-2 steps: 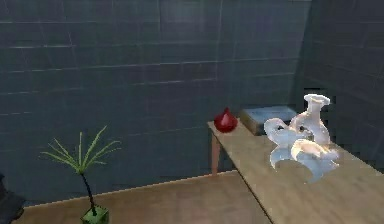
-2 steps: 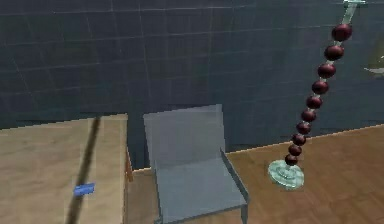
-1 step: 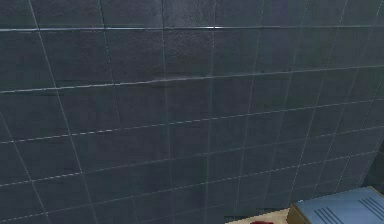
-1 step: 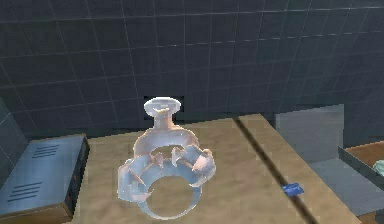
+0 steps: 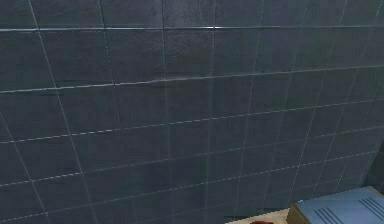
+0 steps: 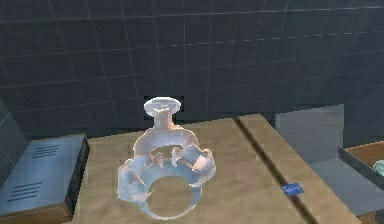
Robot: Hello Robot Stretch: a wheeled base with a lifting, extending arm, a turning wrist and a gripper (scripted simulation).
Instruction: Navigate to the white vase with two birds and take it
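Vase [image 6: 165, 165]: pale, see-through whitish thing with a narrow neck and a flared top. Lower down it widens into a ring with little spikes sticking out. Honestly can't make out any birds on it.
Vase spot: on the left half of the table [image 6: 240, 195], with the bottom ring close to the front edge and the neck reaching up past the back edge. Can't tell if it's actually resting on the wood.
Gripper: can't tell its state, or whether it's got anything.
Table: light wood, with a dark seam running diagonally from the back edge toward the right front.
Blue bit [image 6: 292, 188]: tiny blue thing just right of that seam, well apart from the vase.
Box [image 6: 40, 175]: grey-blue slatted box off the table's left edge. A similar one sits in the forward view's bottom right corner [image 5: 340, 208].
Grey panel [image 6: 310, 135]: flat grey slab beyond the table's right back corner.
Tray [image 6: 368, 160]: dark-rimmed, orange-brown inside, past the table's right edge.
Wall [image 5: 150, 100]: dark blue-grey tiles, also behind the table [image 6: 200, 60].
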